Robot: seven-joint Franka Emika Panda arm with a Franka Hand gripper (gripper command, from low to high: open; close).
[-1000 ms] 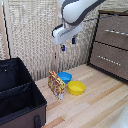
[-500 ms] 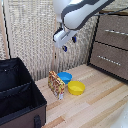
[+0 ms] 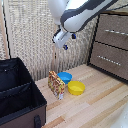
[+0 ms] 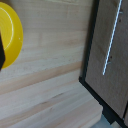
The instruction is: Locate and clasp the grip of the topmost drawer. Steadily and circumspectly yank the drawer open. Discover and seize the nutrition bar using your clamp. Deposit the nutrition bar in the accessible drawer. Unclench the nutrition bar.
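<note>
nutrition bar (image 3: 56,85) upright, touching blue bowl (image 3: 64,77)

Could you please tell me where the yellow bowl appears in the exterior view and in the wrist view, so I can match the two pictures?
Exterior view: the yellow bowl sits on the wooden table top, low in the middle, touching the blue bowl.
Wrist view: only part of it shows, cut off by the picture's edge.
Shared landmark: the dark-framed dresser with its silver handles.
</note>
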